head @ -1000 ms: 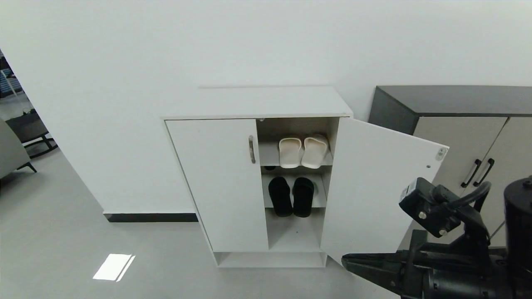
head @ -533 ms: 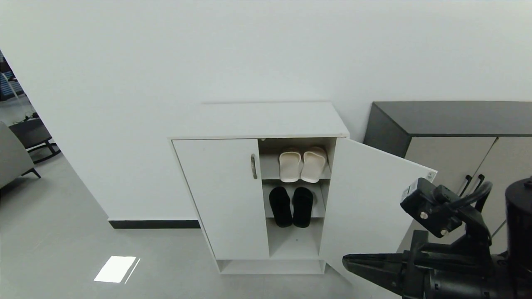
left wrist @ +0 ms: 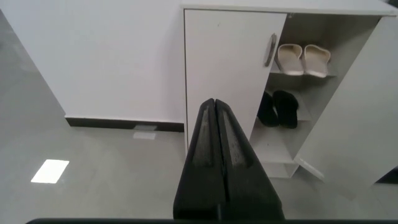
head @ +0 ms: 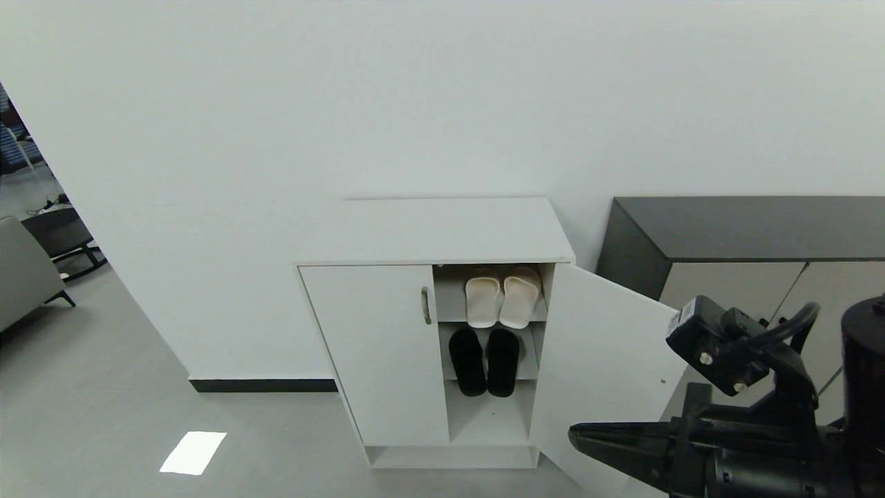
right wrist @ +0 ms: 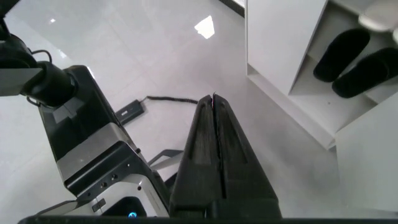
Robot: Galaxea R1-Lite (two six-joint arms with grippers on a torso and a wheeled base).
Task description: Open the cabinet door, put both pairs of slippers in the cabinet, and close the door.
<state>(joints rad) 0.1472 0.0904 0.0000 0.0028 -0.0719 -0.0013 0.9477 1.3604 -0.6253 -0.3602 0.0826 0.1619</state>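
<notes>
The white cabinet (head: pixel 449 232) stands against the wall with its left door (head: pixel 377 353) closed and its right door (head: pixel 601 373) swung open. Inside, a white pair of slippers (head: pixel 501 299) rests on the upper shelf and a black pair (head: pixel 484 361) on the shelf below. My right gripper (head: pixel 577 436) is shut and empty, low in front of the open door's lower edge. In the left wrist view my left gripper (left wrist: pixel 214 102) is shut on nothing, well back from the cabinet, with both slipper pairs (left wrist: pixel 303 59) (left wrist: pixel 278 107) visible beyond it. The right gripper (right wrist: pixel 213 98) hangs over the floor near the black slippers (right wrist: pixel 354 56).
A dark sideboard (head: pixel 747 228) stands just right of the open door. At the far left are a chair (head: pixel 28 270) and a doorway. A bright light patch (head: pixel 193 452) lies on the grey floor. A cable (right wrist: pixel 168 99) runs across the floor.
The whole head view has shifted: the cabinet now sits lower and smaller in the picture, so the camera has risen. Slippers and doors keep their places; the right arm holds its pose.
</notes>
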